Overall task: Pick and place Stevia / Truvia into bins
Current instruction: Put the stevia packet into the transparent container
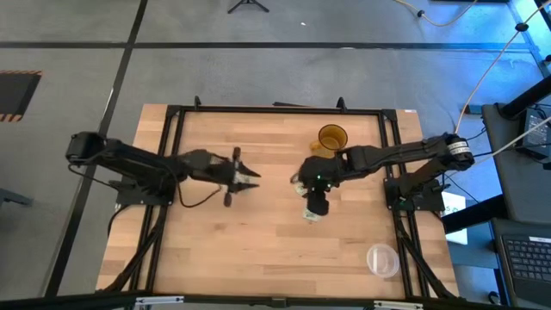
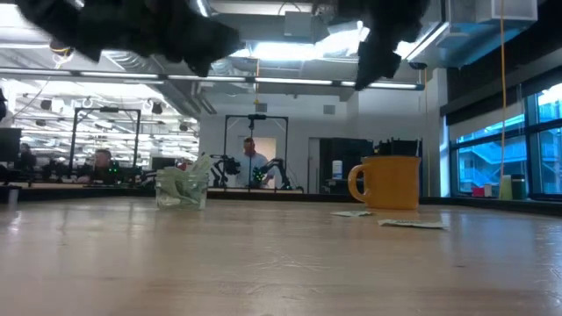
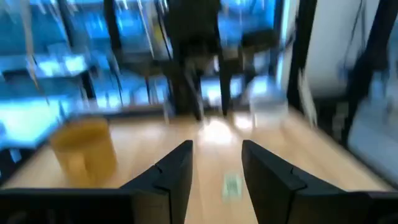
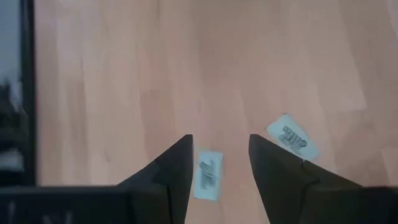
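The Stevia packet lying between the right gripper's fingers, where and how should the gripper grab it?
The packet lies flat on the table, long side running along the gap of the open right gripper. Probably best to come straight down and pinch across its narrow width, at the middle of the long edges. Being flat paper, the fingers likely must scrape the wood to lift it.

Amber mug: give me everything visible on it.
The amber mug is opaque yellow-amber with a glossy, ceramic-like look, a straight wall and a loop handle, which in the low view points toward the small glass cup. It stands upright on the wooden table near the far edge, its round mouth open. Nothing shows inside it. The right arm's forearm passes close beside it from above. No gripper touches it. Two packets lie nearby.
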